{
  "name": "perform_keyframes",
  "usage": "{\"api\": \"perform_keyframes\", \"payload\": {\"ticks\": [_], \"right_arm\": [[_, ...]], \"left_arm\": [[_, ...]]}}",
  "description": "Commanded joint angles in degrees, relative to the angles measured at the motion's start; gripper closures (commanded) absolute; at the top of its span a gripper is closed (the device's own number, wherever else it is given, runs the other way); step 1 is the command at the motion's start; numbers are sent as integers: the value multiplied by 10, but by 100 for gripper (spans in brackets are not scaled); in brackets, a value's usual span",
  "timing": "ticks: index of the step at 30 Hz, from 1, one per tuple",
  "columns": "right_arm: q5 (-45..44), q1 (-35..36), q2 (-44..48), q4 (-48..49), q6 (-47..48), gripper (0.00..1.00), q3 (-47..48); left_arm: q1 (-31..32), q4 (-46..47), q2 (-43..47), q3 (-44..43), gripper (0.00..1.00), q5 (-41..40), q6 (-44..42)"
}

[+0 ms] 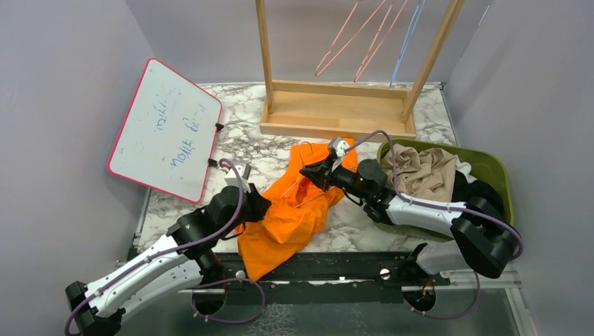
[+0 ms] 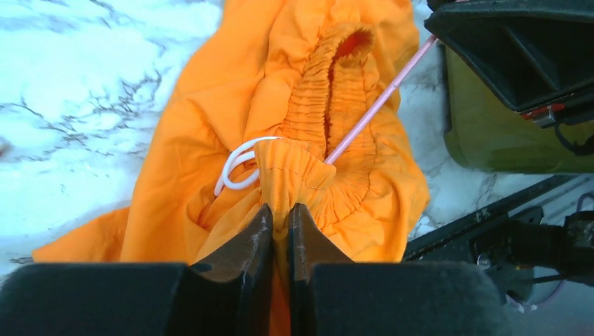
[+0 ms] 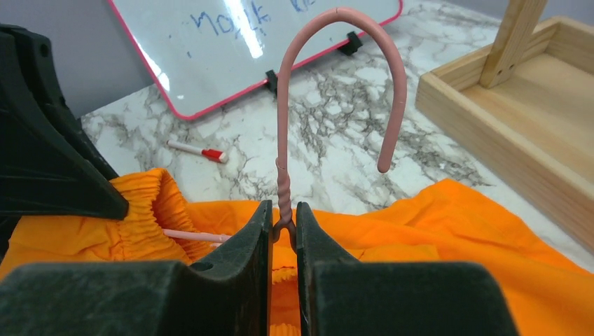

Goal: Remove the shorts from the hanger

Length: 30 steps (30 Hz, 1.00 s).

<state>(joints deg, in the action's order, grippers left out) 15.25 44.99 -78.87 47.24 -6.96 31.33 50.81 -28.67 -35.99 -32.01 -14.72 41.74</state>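
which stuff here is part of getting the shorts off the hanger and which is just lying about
job: orange shorts, pink hanger, left pincer shut on the waistband, right pincer shut on the hanger's neck
lying about: whiteboard, marker, wooden rack

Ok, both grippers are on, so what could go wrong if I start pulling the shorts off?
1. The left gripper pinches only a thin waistband fold of the orange shorts; it may slip out.
2. The hanger wire runs through the gathered waist, so the elastic could snag.
3. The right gripper clamps the thin neck, which could twist.
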Motion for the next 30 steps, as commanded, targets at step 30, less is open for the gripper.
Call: {"api": "perform_keyframes", "payload": {"ticks": [30], "right_arm": [[-119, -2, 149, -145, 208, 99, 113]], "left_arm": [[2, -56, 59, 11, 100, -286, 7]]}}
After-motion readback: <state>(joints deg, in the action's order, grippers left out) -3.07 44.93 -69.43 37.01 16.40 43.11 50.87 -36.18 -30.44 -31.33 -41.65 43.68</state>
